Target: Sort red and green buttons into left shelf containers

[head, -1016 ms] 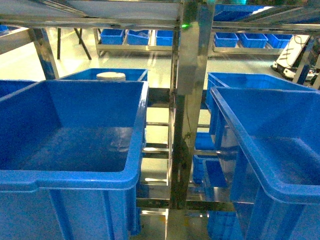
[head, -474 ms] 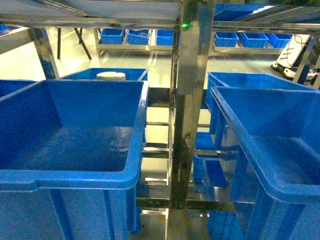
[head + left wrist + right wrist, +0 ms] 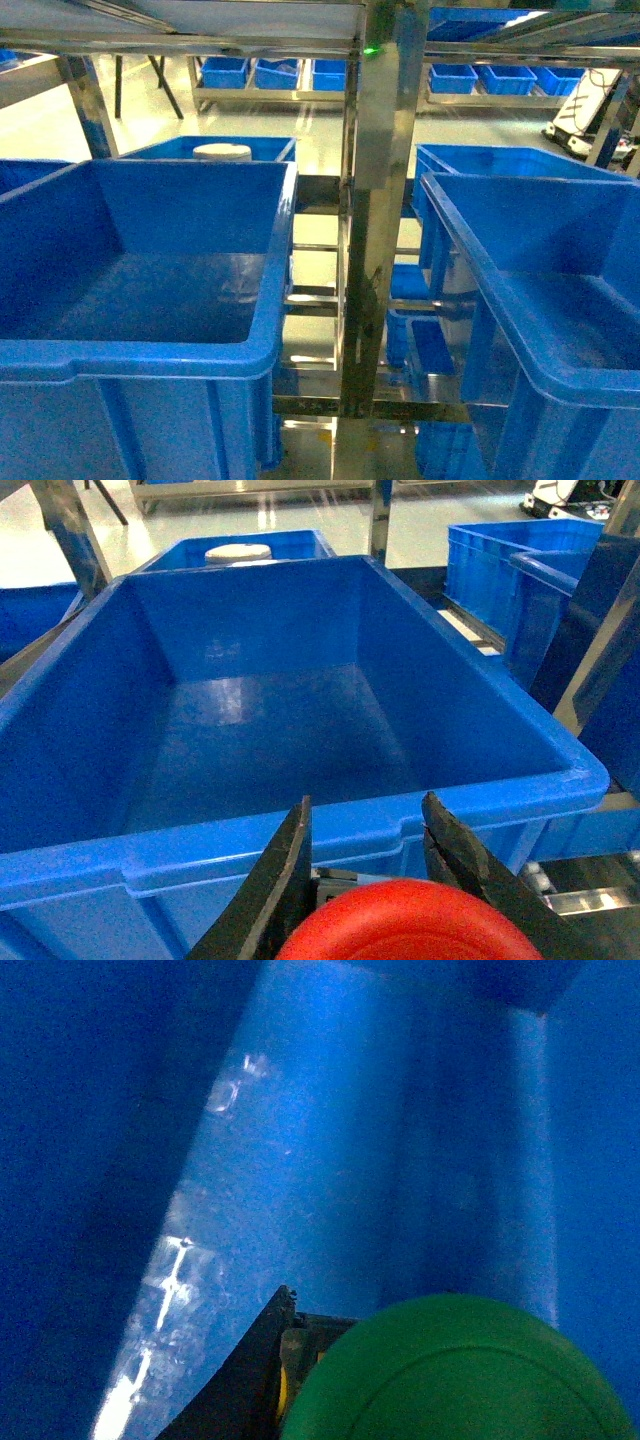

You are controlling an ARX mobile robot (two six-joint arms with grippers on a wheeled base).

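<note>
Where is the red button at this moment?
In the left wrist view, the red button sits at the bottom edge between the fingers of the left tool, just outside the near rim of the big blue tub.

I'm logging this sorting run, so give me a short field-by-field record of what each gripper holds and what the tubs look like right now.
left gripper: shut on red button, just short of the near rim of the left tub
right gripper: shut on green button, against a blue wall
left tub: large, blue, nothing visible inside
right tub: large, blue, only partly in view
white lid: at the tub behind the left one
shelf post: metal, between the two tubs
</note>
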